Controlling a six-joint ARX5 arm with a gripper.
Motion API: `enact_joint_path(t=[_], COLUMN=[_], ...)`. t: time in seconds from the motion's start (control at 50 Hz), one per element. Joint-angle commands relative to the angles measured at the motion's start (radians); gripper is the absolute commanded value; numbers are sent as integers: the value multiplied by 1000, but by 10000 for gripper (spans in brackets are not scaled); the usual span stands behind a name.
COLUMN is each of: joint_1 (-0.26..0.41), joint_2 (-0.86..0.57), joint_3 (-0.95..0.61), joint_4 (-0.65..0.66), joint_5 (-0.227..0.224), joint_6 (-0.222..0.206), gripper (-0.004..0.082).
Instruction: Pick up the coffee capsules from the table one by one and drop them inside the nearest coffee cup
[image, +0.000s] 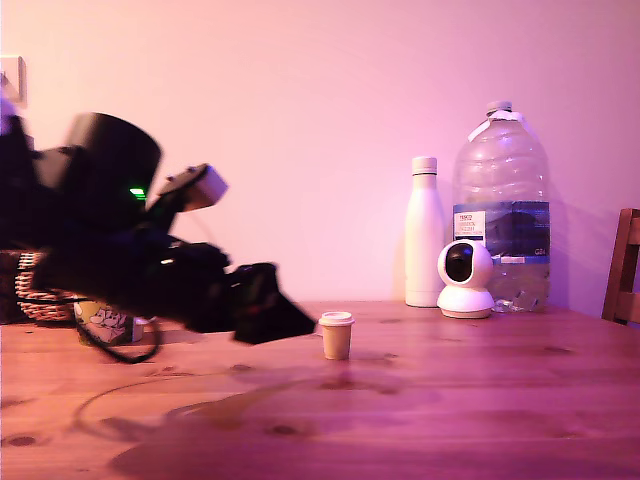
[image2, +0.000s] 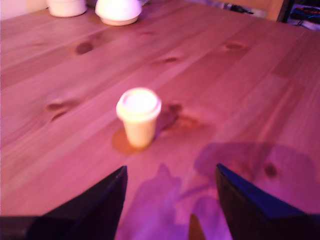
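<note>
Capsule (image: 336, 334) was the little tan pod with a pale flat top, and it stood upright on the brown wooden table (image: 480, 400). My claw (image2: 170, 200) hung low just beside the capsule, not touching it, with its two dark fingers (image2: 95, 202) spread wide and nothing between them. Behind the capsule, well apart from it, stood a white bottle (image: 424, 232), a small round white camera (image: 466, 279) and a big clear water jug (image: 501, 205). Past my arm from the capsule sat a wicker basket (image: 40, 300).
</note>
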Motion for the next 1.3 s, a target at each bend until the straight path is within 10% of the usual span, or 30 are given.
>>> enact_joint_path(t=[0.0,1.28], joint_1=[-5,-50], joint_2=[31,217], joint_3=[24,330], joint_4=[6,-258], joint_5=[4,-110], joint_6=[-9,-102], gripper=[501,454])
